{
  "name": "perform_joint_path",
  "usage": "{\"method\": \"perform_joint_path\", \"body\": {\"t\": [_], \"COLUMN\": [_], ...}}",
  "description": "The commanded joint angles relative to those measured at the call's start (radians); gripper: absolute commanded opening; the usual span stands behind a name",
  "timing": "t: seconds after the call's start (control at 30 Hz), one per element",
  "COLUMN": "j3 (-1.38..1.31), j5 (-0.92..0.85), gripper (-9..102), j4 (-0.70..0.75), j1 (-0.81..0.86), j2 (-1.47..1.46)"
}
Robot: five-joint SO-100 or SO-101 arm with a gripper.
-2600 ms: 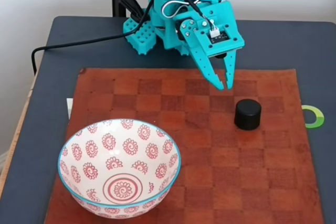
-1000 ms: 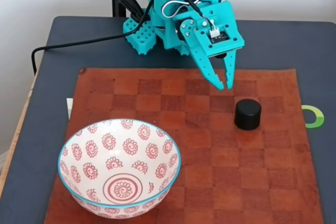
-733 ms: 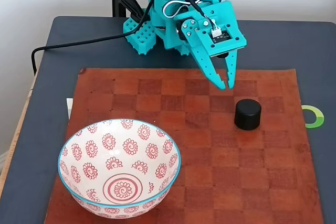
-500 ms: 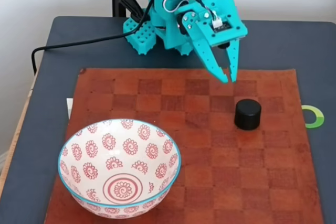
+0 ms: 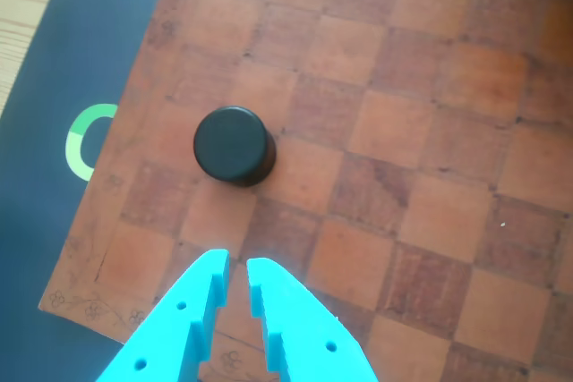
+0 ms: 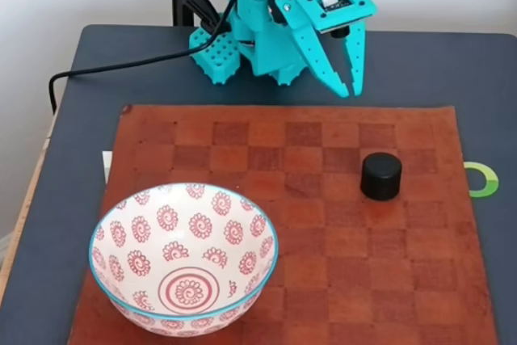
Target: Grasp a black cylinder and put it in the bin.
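The black cylinder [image 6: 380, 175] stands upright on the right part of the brown checkerboard mat [image 6: 323, 280] in the fixed view. The bin [image 6: 129, 228], a white bowl with red spiral flowers and a blue rim, sits at the mat's front left. My teal gripper [image 6: 350, 91] hangs in the air above the mat's far edge, well behind the cylinder. Its fingers stand almost together with only a narrow slit and hold nothing. In the other view the gripper [image 5: 237, 261] points at the mat a little short of the cylinder [image 5: 231, 143].
A green ring mark [image 6: 483, 179] lies on the dark table just right of the mat, also near the cylinder in the other view as the ring [image 5: 82, 140]. The arm's base [image 6: 218, 54] and a black cable [image 6: 121, 66] occupy the table's back.
The gripper has lifted nearly straight up. Cylinder and bowl have not moved.
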Motion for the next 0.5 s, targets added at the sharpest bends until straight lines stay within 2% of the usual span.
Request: {"method": "perform_joint_path", "body": {"t": [0.0,0.13,0.47], "j3": [-0.048,-0.103,-0.368], "j5": [-0.002,0.008,0.005], "gripper": [0,0,0], "j4": [0.002,0.006,-0.003], "j1": [-0.002,-0.005,-0.008], "j2": [0.044,-0.052,-0.597]}}
